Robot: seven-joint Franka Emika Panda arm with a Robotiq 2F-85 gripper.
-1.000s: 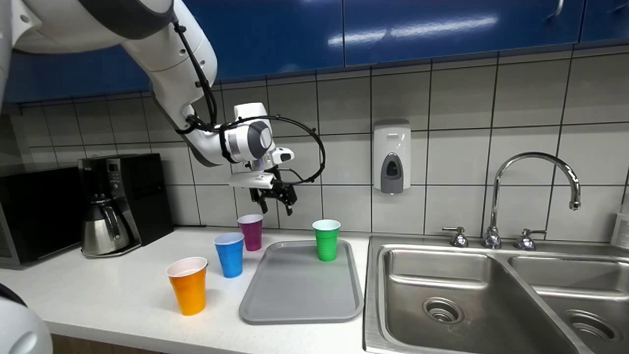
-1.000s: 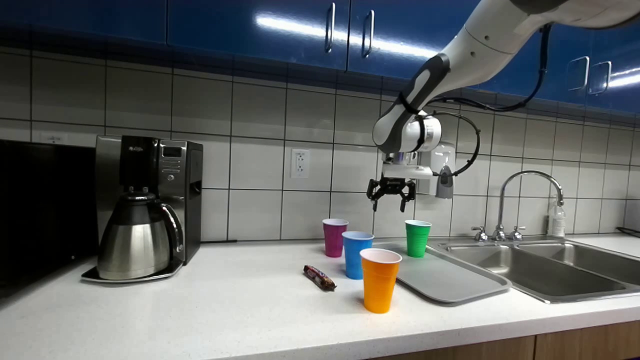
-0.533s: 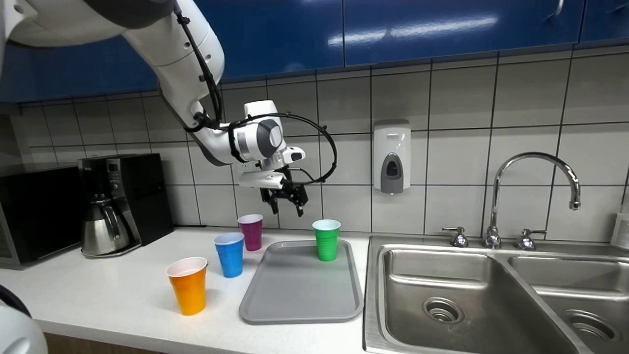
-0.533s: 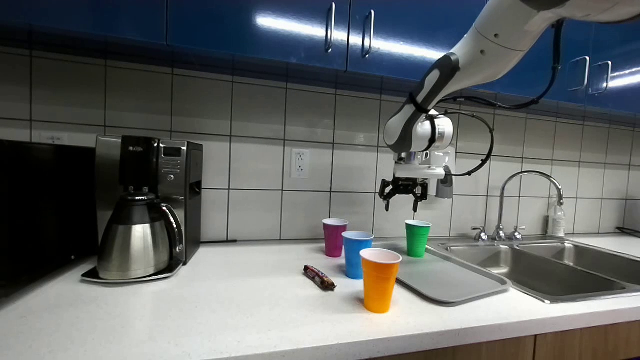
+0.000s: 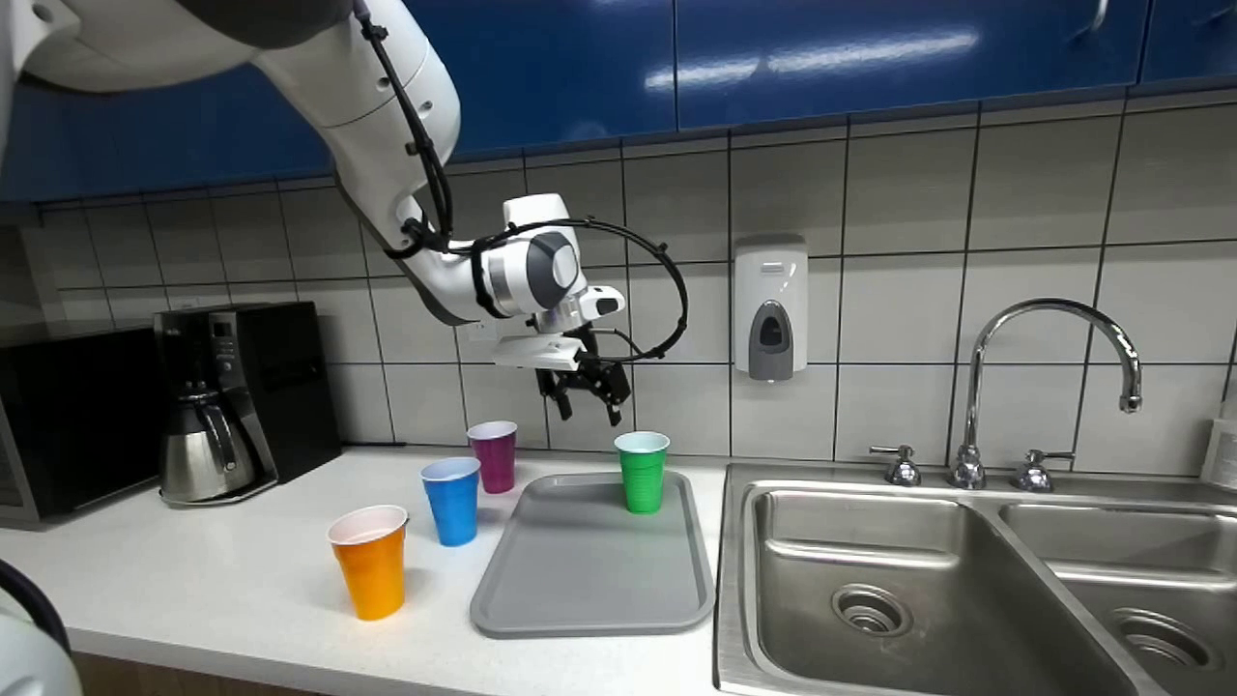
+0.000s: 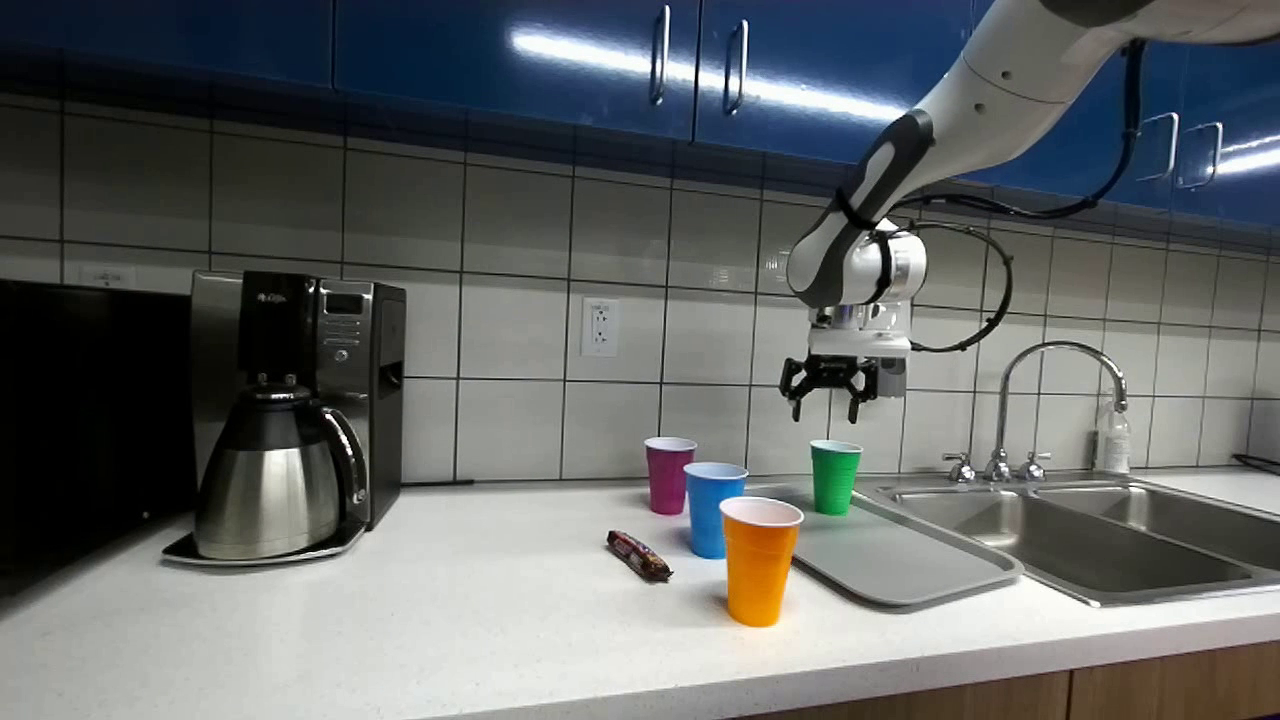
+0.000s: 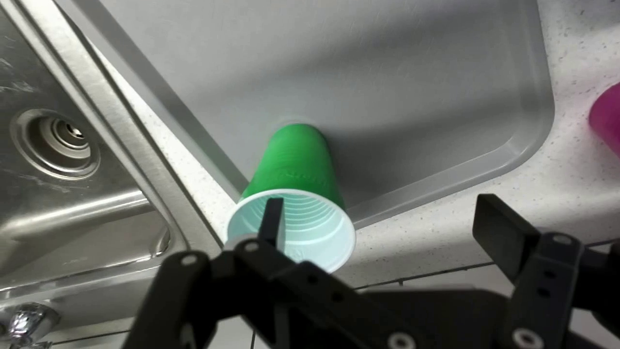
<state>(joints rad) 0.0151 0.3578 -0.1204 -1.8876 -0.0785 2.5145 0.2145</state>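
My gripper (image 6: 825, 415) hangs above and slightly left of the green cup (image 5: 642, 483) — my jaws wide apart. The cup stands upright in the far right corner of the gray tray (image 5: 594, 575) — the purple cup (image 5: 497, 462), blue cup (image 5: 453, 510) and orange cup (image 5: 373, 575) stand on the counter (image 5: 232, 561) to its left

white arm (image 6: 1025, 105), grey joint cap (image 5: 551, 271), black cable (image 6: 1132, 100), black gripper (image 6: 825, 411)

Cup (image 5: 643, 481) on tray (image 5: 592, 570) – sink (image 5: 738, 580) beside
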